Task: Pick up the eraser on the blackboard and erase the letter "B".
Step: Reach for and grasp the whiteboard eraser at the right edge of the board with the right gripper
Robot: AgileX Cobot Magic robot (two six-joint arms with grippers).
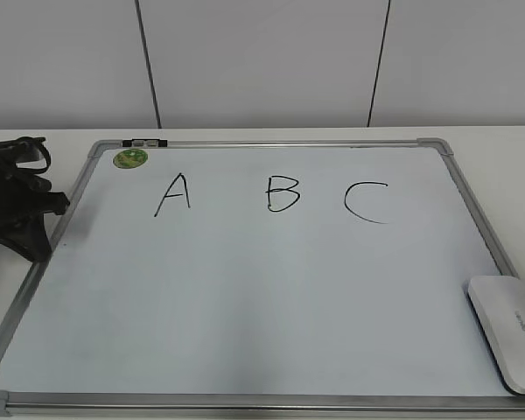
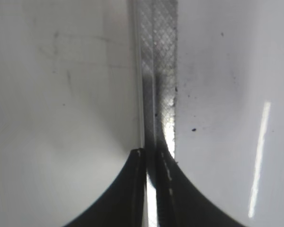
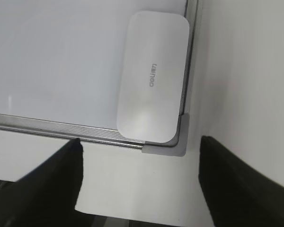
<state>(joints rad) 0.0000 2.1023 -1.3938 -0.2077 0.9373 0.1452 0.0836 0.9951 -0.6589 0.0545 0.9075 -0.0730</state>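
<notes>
Right gripper (image 3: 139, 184): jaws spread wide, nothing between them, hovering over the near right corner of the blackboard (image 3: 61, 127); both dark fingers (image 3: 42, 189) show at the bottom of the right wrist view with bare table between. Directly ahead of the gap lies the eraser (image 3: 153, 78), flat on the board surface, its long side running along the right frame rail and its near end touching the grey corner piece (image 3: 177, 142). In the exterior view the eraser (image 1: 509, 328) sits at the near right edge, well apart from the letter "B" (image 1: 282, 193), which stands between the "A" (image 1: 172, 193) and the "C" (image 1: 367, 201) in the far half of the board. Left gripper (image 2: 151, 189): fingers together or nearly so over the left frame rail, holding nothing that I can see — the arm is parked at the far left. Handling judgement: eraser looks like a rigid, light plastic shell with a smooth rounded top — probably slippery, not fragile. Best hold is across the short width at mid-length, jaws on the two long sides, low on the body. The right-hand side lies tight against the frame rail, so finger clearance there looks poor; the pad may need nudging leftward first.
</notes>
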